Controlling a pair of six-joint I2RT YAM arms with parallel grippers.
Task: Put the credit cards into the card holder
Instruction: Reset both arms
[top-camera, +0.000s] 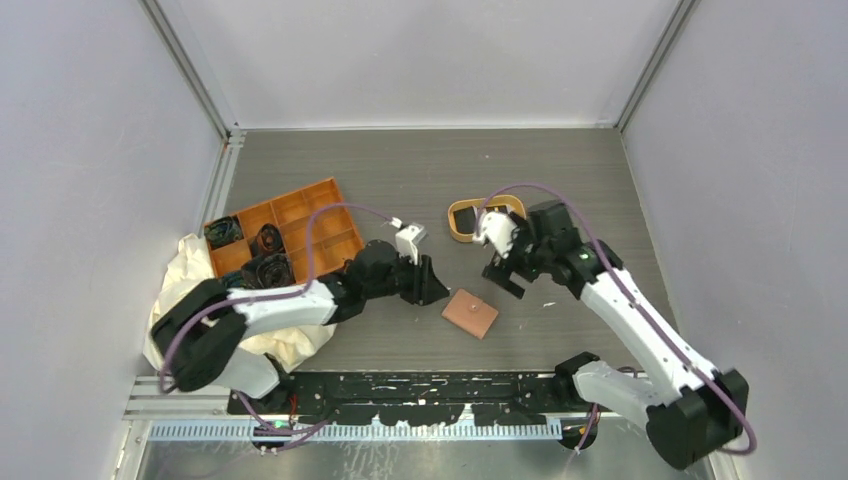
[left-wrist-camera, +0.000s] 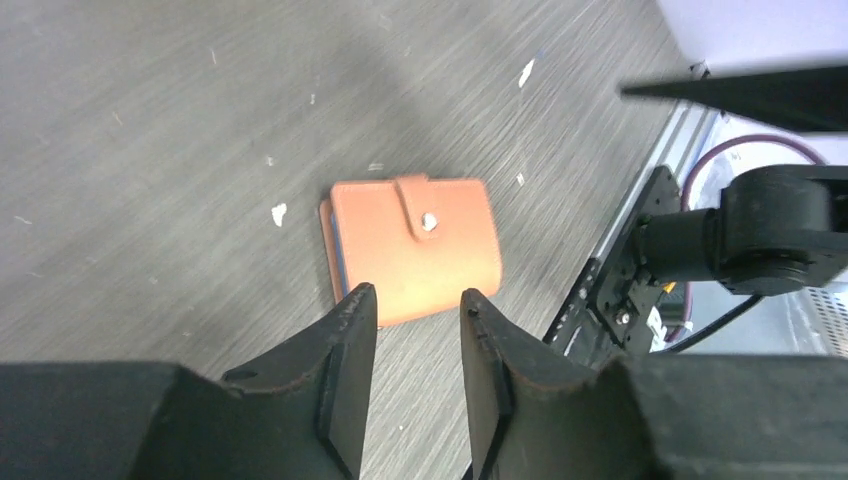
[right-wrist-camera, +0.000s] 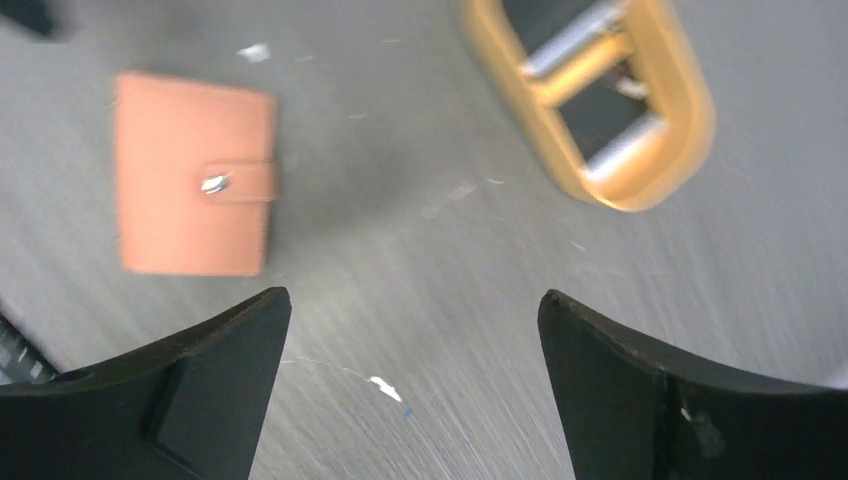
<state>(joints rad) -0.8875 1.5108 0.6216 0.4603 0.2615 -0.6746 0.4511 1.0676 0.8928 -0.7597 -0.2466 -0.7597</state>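
Left hand (left-wrist-camera: 415, 293) slightly parted, right hand (right-wrist-camera: 412, 296) spread wide, card holder (left-wrist-camera: 450, 260) snapped shut, contents hidden, tan tray (right-wrist-camera: 690, 125) cropped

One overhead, two close wrist views, card holder (top-camera: 470, 313) common to all

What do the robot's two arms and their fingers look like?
Both arms have white link shells between black joints and bases, the left arm and right arm alike. A purple cable loops along each. The fingers are black, wedge-shaped, tapering to blunt tips.
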